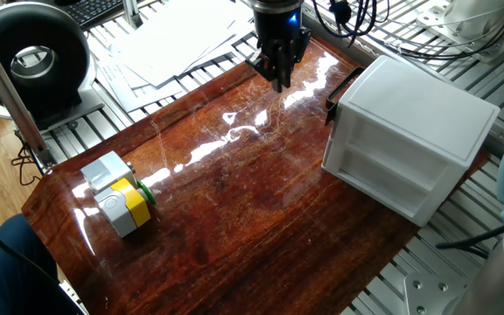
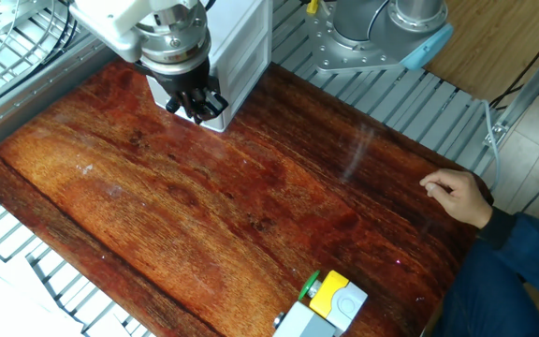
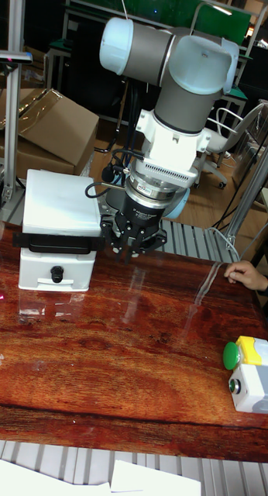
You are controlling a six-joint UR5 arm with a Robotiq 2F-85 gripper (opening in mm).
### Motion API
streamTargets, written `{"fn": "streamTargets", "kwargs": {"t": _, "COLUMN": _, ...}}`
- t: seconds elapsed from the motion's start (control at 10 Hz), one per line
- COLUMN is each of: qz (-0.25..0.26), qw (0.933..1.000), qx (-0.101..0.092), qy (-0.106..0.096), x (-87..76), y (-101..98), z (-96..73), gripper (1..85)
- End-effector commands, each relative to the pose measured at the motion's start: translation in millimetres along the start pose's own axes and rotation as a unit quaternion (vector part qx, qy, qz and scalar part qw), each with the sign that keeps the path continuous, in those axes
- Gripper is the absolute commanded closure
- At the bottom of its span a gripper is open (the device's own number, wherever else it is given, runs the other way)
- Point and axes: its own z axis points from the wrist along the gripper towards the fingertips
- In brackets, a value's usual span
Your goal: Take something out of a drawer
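Hovering above table [image 1: 234,210] just beside white cabinet [image 1: 409,140], gripper [image 3: 132,249] empty, jaws pressed together. Both drawers shut; lower drawer [image 3: 55,273] knob untouched. Black-and-white block not visible, presumably inside. Nothing done yet: open, grasp, lift out.

Glossy reddish wood table [image 1: 234,219], matt white plastic cabinet [image 1: 409,140], ribbed metal surround [image 2: 26,253].
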Motion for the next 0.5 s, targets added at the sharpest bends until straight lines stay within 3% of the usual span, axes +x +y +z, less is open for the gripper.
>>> {"fn": "streamTargets", "kwargs": {"t": 0.0, "qz": -0.001, "qw": 0.9999, "qx": 0.003, "qy": 0.010, "x": 4.9, "y": -0.7, "z": -1.8, "gripper": 84.7}}
{"fn": "streamTargets", "kwargs": {"t": 0.4, "qz": -0.018, "qw": 0.9998, "qx": 0.006, "qy": 0.010, "x": 4.5, "y": -4.4, "z": -3.0, "gripper": 84.7}}
